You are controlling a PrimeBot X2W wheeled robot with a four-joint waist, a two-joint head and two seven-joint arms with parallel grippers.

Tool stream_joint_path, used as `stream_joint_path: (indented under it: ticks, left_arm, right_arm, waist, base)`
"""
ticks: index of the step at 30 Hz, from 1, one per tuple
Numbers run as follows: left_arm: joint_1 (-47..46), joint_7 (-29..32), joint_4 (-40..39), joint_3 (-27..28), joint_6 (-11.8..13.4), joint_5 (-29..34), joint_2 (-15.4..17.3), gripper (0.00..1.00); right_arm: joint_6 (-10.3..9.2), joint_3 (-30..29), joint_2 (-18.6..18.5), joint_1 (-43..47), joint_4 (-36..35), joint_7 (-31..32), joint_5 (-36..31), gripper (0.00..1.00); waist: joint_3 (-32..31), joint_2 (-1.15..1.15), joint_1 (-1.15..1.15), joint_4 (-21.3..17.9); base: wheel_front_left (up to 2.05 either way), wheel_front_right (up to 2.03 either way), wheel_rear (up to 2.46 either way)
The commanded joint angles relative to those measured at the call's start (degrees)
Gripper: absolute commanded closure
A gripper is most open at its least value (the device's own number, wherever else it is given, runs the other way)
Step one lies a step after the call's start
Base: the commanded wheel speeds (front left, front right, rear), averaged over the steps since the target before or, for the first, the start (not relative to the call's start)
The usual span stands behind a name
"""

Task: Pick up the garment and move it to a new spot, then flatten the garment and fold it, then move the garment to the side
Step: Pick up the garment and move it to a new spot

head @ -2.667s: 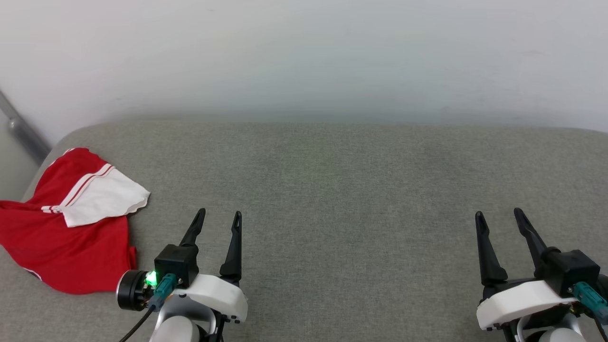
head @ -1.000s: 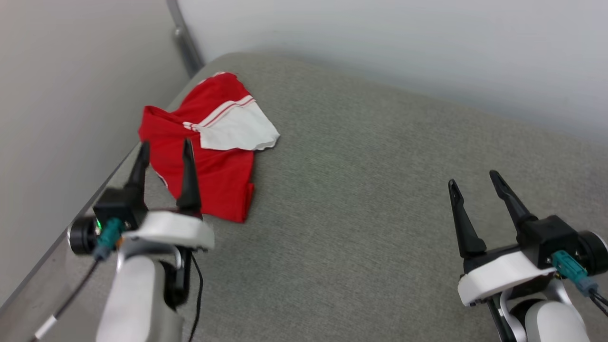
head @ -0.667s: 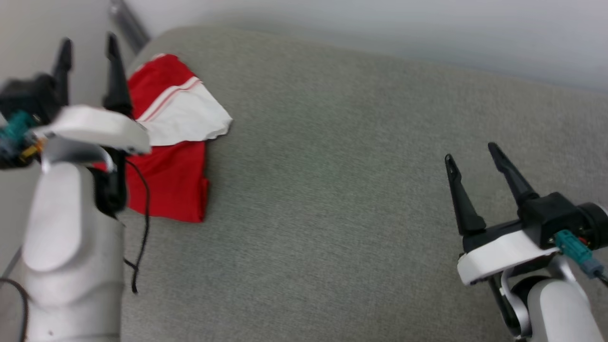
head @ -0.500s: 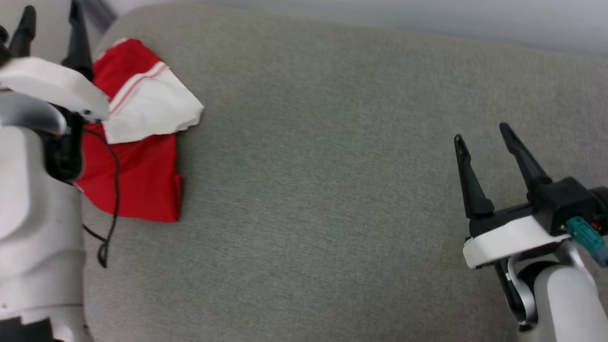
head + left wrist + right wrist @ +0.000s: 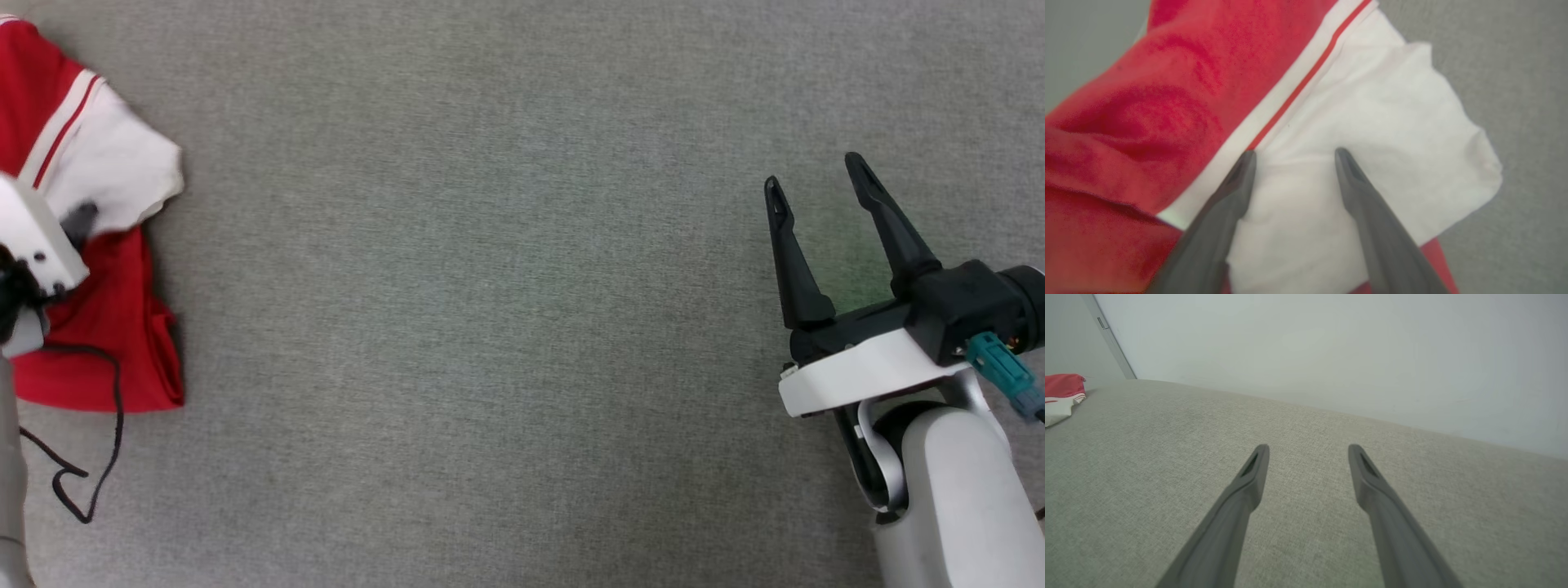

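Your left claw hangs released over the white sleeve panel of the jersey, positioned to pinch it; the right claw waits released, well apart.

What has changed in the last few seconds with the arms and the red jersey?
The left tool has reached from rest over to the garment, open, aimed at its white sleeve panel; nothing gripped yet. The head view has also swung down. The right tool stays open over the grey surface; the garment lies crumpled as before.
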Motion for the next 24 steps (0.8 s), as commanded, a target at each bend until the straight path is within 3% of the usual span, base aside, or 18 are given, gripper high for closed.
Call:
stream_joint_path:
  ticks: [1, 6, 7, 8, 9, 10, 15, 24]
  left_arm:
    - [1.45, 3.12, 1.72, 0.21, 0.25, -0.78, 0.16, 0.0]
    - [5.11, 14.02, 7.26, 0.84, 1.73, -3.29, -0.65, 0.0]
    - [5.46, 14.81, 7.16, 1.06, 1.98, -3.59, -0.74, 0.06]
    - [5.68, 14.23, 6.42, 1.39, 2.47, -3.75, -0.76, 0.5]
    - [5.76, 13.29, 5.5, 1.48, 2.93, -3.55, -0.76, 0.69]
    - [5.68, 12.51, 4.65, 1.72, 3.37, -3.56, -0.73, 1.0]
    - [4.32, 7.68, 0.0, 1.62, 4.94, -2.3, 0.43, 1.0]
    - [1.94, -9.97, -6.55, 0.94, 7.76, 1.46, -0.07, 1.0]
  right_arm:
    - [-0.01, 0.15, 0.19, -1.12, 0.52, -0.59, 0.37, 0.0]
    - [-0.01, 0.15, 0.39, -1.98, 1.85, -1.37, 0.76, 0.0]
    - [-0.01, 0.01, 0.42, -2.02, 2.07, -1.45, 0.8, 0.0]
    - [-0.01, -0.1, 0.47, -2.01, 2.21, -1.47, 0.73, 0.0]
    - [-0.01, -0.23, 0.51, -1.93, 2.38, -1.65, 0.77, 0.0]
    - [-0.01, -0.38, 0.53, -1.78, 2.52, -1.71, 0.74, 0.0]
    - [-0.01, -0.87, 0.53, -1.13, 3.74, -1.94, 0.45, 0.0]
    - [-0.01, -1.48, 0.69, 2.52, 4.31, -2.19, 1.2, 0.0]
  waist:
    - [0.83, 0.0, -0.01, -1.03]
    - [1.0, 0.0, -0.01, -1.98]
    - [0.94, 0.0, -0.01, -2.09]
    - [0.86, 0.0, -0.01, -2.13]
    - [0.69, 0.0, -0.01, -2.14]
    - [0.46, 0.0, -0.01, -2.11]
    - [-1.77, 0.0, -0.01, -1.51]
    - [-9.78, 0.0, -0.01, 0.28]
  base:
    - [0.0, 0.0, 0.0]
    - [0.0, 0.0, 0.0]
    - [0.0, 0.0, 0.0]
    - [0.0, 0.0, 0.0]
    - [0.0, 0.0, 0.0]
    - [0.0, 0.0, 0.0]
    - [0.0, 0.0, 0.0]
    - [0.0, 0.0, 0.0]
